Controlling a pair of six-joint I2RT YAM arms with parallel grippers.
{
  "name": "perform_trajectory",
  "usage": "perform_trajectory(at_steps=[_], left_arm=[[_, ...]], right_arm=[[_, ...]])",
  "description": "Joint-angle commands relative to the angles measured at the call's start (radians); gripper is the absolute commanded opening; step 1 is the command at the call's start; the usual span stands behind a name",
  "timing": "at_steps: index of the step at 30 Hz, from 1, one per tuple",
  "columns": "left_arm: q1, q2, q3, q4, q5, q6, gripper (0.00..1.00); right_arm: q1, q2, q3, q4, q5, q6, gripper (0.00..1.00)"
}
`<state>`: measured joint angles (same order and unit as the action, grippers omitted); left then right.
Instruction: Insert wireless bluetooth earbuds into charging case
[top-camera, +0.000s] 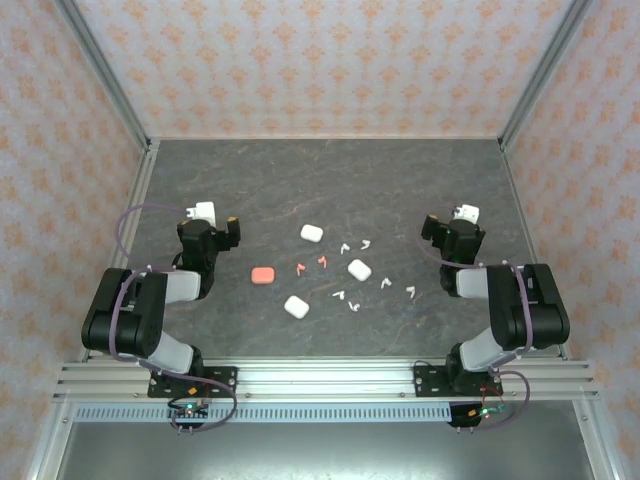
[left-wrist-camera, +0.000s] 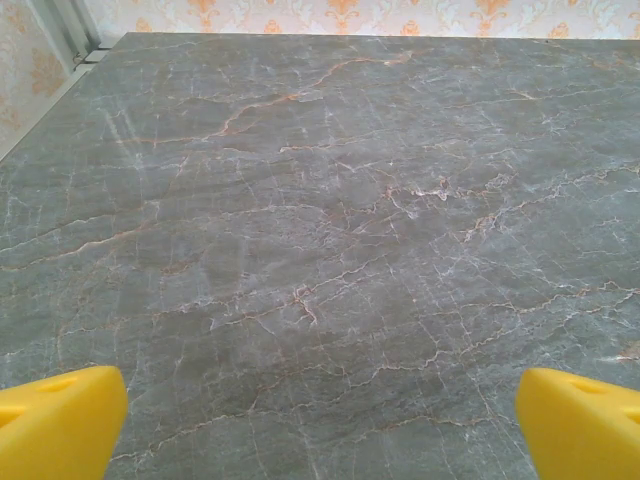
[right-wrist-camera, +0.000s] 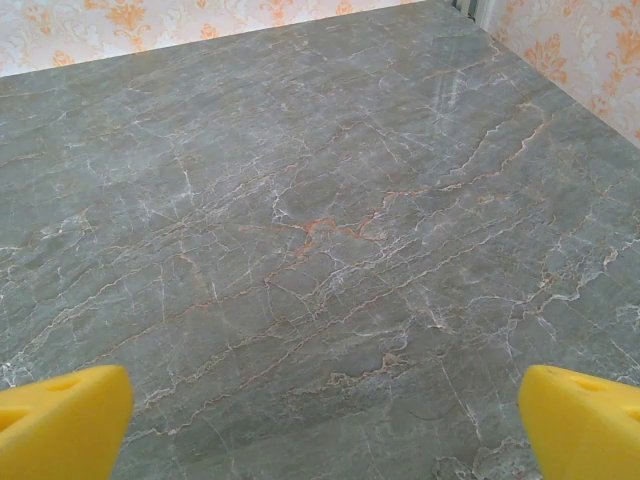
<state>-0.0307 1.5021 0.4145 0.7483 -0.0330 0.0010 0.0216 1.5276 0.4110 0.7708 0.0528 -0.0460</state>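
Three white charging cases (top-camera: 311, 233) (top-camera: 359, 269) (top-camera: 296, 307) and one salmon-pink case (top-camera: 263, 274) lie shut on the grey marble table (top-camera: 320, 180). Two pink earbuds (top-camera: 300, 267) (top-camera: 322, 261) lie between the pink case and the middle white one. Several white earbuds (top-camera: 343, 246) (top-camera: 384, 282) (top-camera: 352, 306) are scattered around the white cases. My left gripper (left-wrist-camera: 320, 430) hangs folded back at the left, open, its yellow fingertips (left-wrist-camera: 60, 420) wide apart over bare table. At the right my right gripper (right-wrist-camera: 325, 430) is open too, with nothing between its fingertips (right-wrist-camera: 580, 425).
Patterned walls and aluminium posts (top-camera: 110, 80) close in the table on three sides. An aluminium rail (top-camera: 320, 375) runs along the near edge. Both arms are folded near their bases, left (top-camera: 130, 310) and right (top-camera: 520, 305), away from the cases.
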Motion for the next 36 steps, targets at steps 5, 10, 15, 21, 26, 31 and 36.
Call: perform_trajectory(at_steps=[5,10,15,21,26,31,36], left_arm=[[0.003,-0.005,0.014,-0.009,-0.001,0.013,1.0],[0.003,-0.005,0.013,-0.009,0.0,0.013,1.0],[0.004,-0.005,0.014,-0.009,0.0,0.014,1.0],[0.003,-0.006,0.011,-0.006,0.0,0.014,1.0],[0.0,-0.126,0.074,-0.194,-0.058,-0.005,1.0],[-0.002,-0.299,0.233,-0.593,-0.116,-0.17,1.0],[-0.008,-0.3,0.42,-0.891,0.002,-0.34,1.0]], right_arm=[[0.006,-0.007,0.006,0.004,0.021,0.013,0.99],[0.007,-0.009,0.005,0.006,0.02,0.013,0.99],[0.006,-0.005,0.009,0.002,0.021,0.014,0.99],[0.006,-0.009,0.004,0.007,0.019,0.015,0.99],[0.006,-0.1,0.025,-0.1,0.057,0.028,0.99],[0.006,-0.299,0.092,-0.375,0.04,0.069,0.99],[0.008,-0.396,0.196,-0.603,-0.173,0.101,0.99]])
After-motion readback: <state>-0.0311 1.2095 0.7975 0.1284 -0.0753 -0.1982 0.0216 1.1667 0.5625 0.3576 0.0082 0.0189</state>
